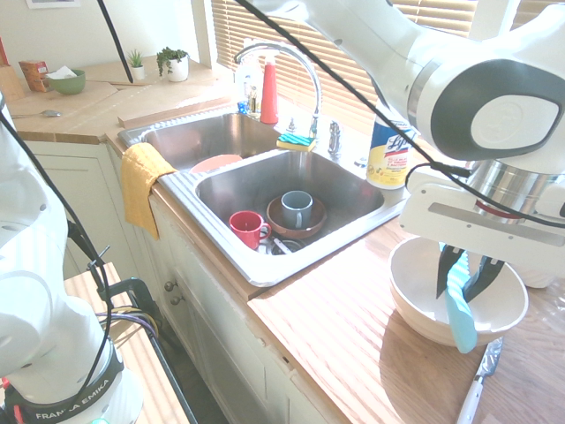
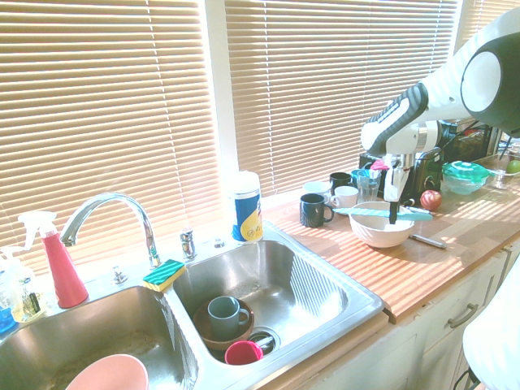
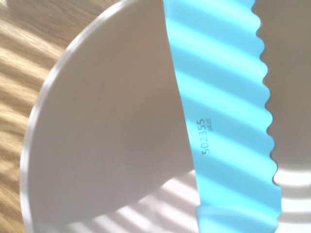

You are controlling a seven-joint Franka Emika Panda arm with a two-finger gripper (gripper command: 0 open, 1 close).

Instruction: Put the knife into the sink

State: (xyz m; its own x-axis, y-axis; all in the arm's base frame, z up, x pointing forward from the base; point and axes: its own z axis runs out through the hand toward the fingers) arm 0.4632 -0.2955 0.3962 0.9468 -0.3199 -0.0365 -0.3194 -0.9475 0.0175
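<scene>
Wrist view: the turquoise knife (image 3: 226,131) fills the right half of the frame, its scalloped edge and small printed number clear, with the white bowl (image 3: 107,121) beneath it.
Knife position: lower right of the first exterior view, the knife (image 1: 459,305) sits over the white bowl (image 1: 415,305) on the wooden counter (image 1: 335,344).
Long axis: roughly level in the second exterior view, the knife (image 2: 366,213) spans across the bowl (image 2: 380,233), rim to rim.
Jaws: the gripper (image 1: 469,276) points straight down, its dark fingers pressed against the knife from both sides, pinching it about midway along.
Gripper, other side: right of centre in the second exterior view, the gripper (image 2: 393,213) stands directly over the bowl.
Key relation: the sink (image 1: 349,231) lies left of the bowl in the first exterior view, well apart across bare counter.
Sink contents: a red mug (image 1: 246,228) and a grey mug (image 1: 297,208) on a brown plate (image 1: 275,220).
Judgement: a lift, then a carry left toward the basin, seems next.
</scene>
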